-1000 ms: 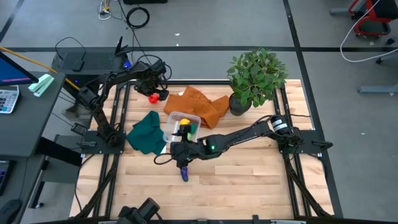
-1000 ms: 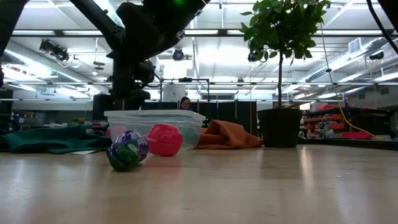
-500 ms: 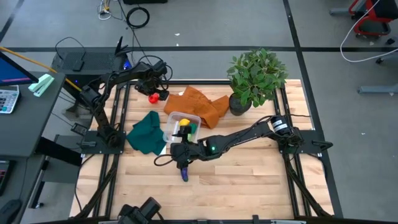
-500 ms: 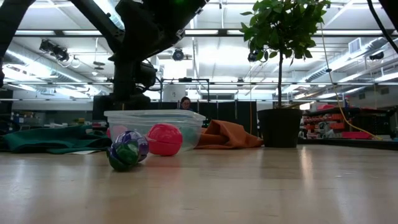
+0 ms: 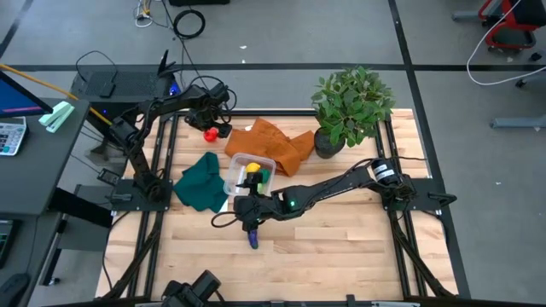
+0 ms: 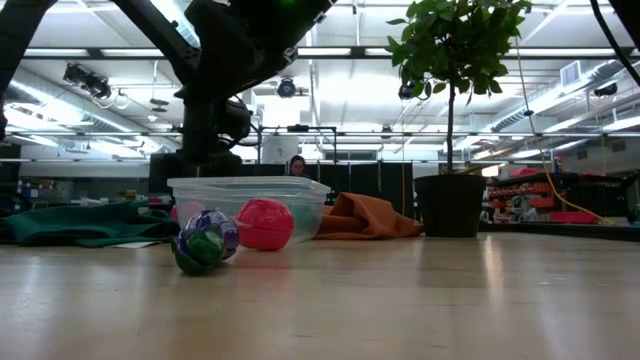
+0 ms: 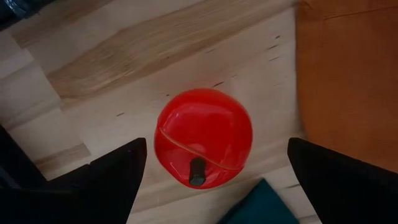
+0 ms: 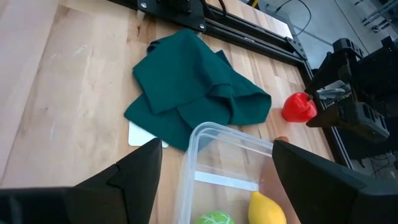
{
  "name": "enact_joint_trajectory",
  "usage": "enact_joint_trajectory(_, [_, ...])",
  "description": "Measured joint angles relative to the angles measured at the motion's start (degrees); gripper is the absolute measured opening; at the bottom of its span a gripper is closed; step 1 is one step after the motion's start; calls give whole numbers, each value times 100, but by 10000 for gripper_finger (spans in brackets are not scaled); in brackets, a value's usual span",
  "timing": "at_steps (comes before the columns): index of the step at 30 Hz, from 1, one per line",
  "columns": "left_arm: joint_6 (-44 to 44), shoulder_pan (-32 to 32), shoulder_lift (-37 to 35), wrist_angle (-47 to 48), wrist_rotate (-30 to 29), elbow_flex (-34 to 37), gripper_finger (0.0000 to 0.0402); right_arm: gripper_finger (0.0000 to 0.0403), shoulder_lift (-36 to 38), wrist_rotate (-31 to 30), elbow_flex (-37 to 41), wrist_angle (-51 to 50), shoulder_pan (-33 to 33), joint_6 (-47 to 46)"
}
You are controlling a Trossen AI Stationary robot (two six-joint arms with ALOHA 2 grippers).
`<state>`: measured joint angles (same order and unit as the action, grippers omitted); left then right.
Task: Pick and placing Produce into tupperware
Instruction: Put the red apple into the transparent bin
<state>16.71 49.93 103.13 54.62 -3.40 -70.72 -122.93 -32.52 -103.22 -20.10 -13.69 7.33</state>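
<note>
- The left gripper (image 5: pixel 213 128) hangs at about 11 o'clock of the table's middle, over bare wood at the far left edge, with its two dark fingers (image 7: pixel 99 177) spread wide apart.
- A round, glossy red toy fruit with a short dark stem (image 7: pixel 203 145) lies on the wood between those fingers, touching neither; in the high view it shows just at the gripper's 7 o'clock (image 5: pixel 210 134).
- A crumpled dark green cloth (image 5: pixel 201 181) lies at 9 o'clock of the table's middle, with a small white card (image 8: pixel 144 132) poking out from under its edge.
- The small clear plastic tupperware box with rounded corners (image 5: pixel 232 175) sits just at 3 o'clock of the green cloth and touches the orange cloth; inside it lie a yellow lemon-shaped toy (image 8: pixel 267 208) and a green leafy-looking toy (image 8: pixel 214 219).
- The right gripper (image 5: pixel 248 207) hovers right at the box's 6 o'clock rim, its fingers (image 8: pixel 134 177) held well apart and empty.
- A small purple and green toy vegetable (image 6: pixel 204 240) rests on the wood at 6 o'clock of that gripper, outside the box.
- A pink-red ball-shaped toy (image 6: pixel 264 224) shows at the box's front wall in the low view; inside or outside I cannot tell.
- A rumpled orange cloth (image 5: pixel 269 143) spreads at 12 o'clock of the box.
- A leafy green plant in a dark pot (image 5: pixel 351 107) stands at 2 o'clock, touching the orange cloth's edge.
</note>
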Motion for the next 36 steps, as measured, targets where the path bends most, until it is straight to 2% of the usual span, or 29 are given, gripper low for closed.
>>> enact_joint_trajectory(31, [61, 0, 0, -12, -4, 0, 396, 267, 0, -1, 0, 0, 0, -11])
enact_joint_trajectory(36, [59, 0, 2, -25, -214, 0, 389, 267, 0, -1, 0, 0, 1, -25])
